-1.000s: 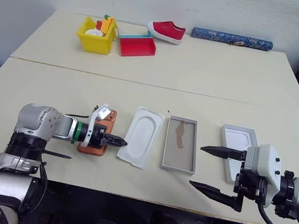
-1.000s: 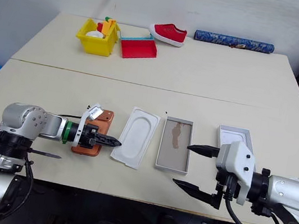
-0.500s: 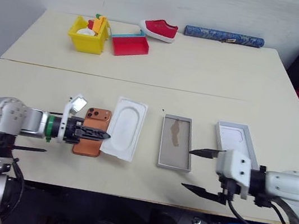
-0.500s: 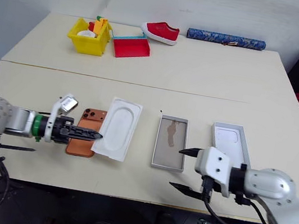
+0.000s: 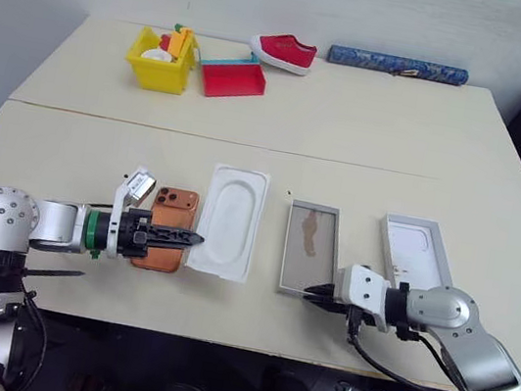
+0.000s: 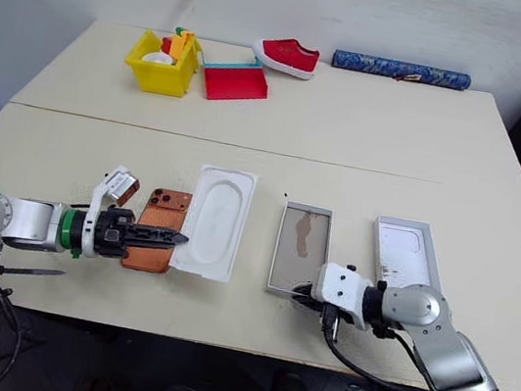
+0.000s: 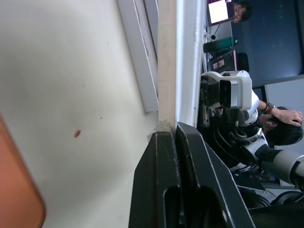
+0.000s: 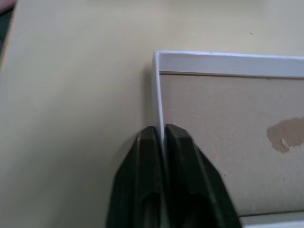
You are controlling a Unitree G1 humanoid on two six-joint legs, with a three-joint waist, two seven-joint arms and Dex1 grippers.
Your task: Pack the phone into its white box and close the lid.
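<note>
The orange phone point(image 5: 167, 236) lies flat on the table at the left, camera bump on the far side. My left gripper point(image 5: 192, 238) is shut on the edge of a white moulded insert and hovers just above the phone's near right part, pointing right. The white box point(image 5: 310, 251), with a brownish stained floor, lies in the middle. My right gripper point(image 8: 161, 130) is shut on the box's near end wall point(image 8: 156, 95), close to a corner. The lid point(image 5: 418, 250), an all-white tray, lies to the right of the box.
The flat white moulded insert point(image 5: 231, 221) is held up off the table between the phone and the box. On the far table stand a yellow bin point(image 5: 164, 69), a red tray point(image 5: 235, 79), a red shoe point(image 5: 285, 53) and a blue roll point(image 5: 398, 66). The table's front edge is on the near side of both grippers.
My right gripper has come down to the box's near end and closed from wide open onto its wall. The left gripper stays shut over the phone. The camera has shifted.
</note>
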